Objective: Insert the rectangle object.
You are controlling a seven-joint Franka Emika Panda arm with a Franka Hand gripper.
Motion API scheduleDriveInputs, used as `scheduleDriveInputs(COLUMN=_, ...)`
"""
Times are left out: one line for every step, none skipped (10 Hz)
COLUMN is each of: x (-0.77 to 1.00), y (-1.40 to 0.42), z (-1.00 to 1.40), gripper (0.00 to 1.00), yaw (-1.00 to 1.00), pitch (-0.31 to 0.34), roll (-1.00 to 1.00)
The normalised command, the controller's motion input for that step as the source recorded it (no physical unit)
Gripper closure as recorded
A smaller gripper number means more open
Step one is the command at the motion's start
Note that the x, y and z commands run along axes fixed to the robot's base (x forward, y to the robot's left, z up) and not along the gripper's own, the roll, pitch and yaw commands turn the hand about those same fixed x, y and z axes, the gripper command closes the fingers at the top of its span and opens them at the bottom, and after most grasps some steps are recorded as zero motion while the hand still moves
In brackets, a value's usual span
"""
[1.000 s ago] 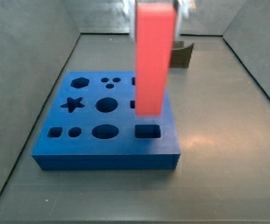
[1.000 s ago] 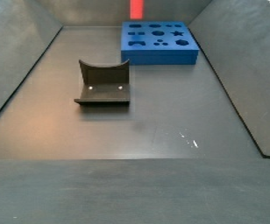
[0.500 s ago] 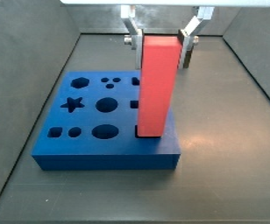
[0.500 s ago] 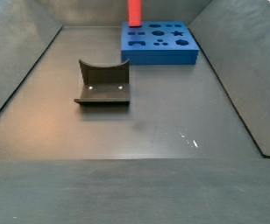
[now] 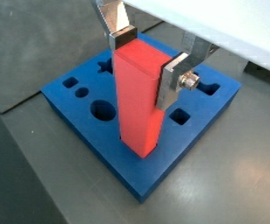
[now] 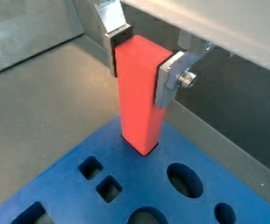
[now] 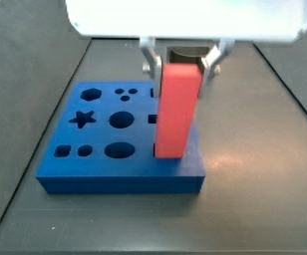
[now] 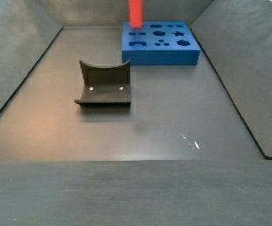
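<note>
The rectangle object (image 7: 179,110) is a tall salmon-red block. It stands upright with its lower end in a hole near the front right of the blue board (image 7: 117,182). It shows in both wrist views (image 5: 140,101) (image 6: 138,101), and its lower part shows at the far end in a side view (image 8: 136,11). My gripper (image 7: 183,62) is above the board, shut on the block's top, with one silver finger (image 5: 175,79) against each side (image 6: 170,77). The block's lower end is hidden in the board (image 5: 114,162) (image 6: 138,171) (image 8: 162,56).
The board has several other shaped holes: round ones, a star and small squares. The dark fixture (image 8: 103,84) stands mid-floor, well away from the board. Grey walls enclose the floor on the sides and back.
The gripper has come down with the block. The block's lower end went from above the board into the hole, and its top now stands lower.
</note>
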Motion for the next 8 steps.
scheduleDriveInputs(x=0.14, y=-0.31, z=-0.12, gripper=1.0, yaw=-0.09, pitch=0.086, roll=0.08)
scheduleDriveInputs(x=0.13, y=-0.17, z=-0.01, gripper=1.0, yaw=-0.05, pitch=0.099, roll=0.12)
scheduleDriveInputs(x=0.0, y=0.0, z=-0.07, gripper=1.0, yaw=-0.02, pitch=0.0, roll=0.0)
scheduleDriveInputs(x=0.0, y=0.0, z=-0.41, gripper=1.0, yaw=0.0, pitch=0.0, roll=0.16)
scheduleDriveInputs(x=0.0, y=0.0, z=-0.51, gripper=1.0, yaw=0.0, pitch=0.0, roll=0.24)
scheduleDriveInputs(x=0.0, y=0.0, z=-0.43, gripper=1.0, yaw=0.0, pitch=0.0, roll=0.21)
scheduleDriveInputs(x=0.0, y=0.05, z=0.0, gripper=1.0, yaw=0.0, pitch=0.0, roll=-0.06)
scheduleDriveInputs(x=0.0, y=0.0, z=0.0, gripper=1.0, yaw=0.0, pitch=0.0, roll=0.0)
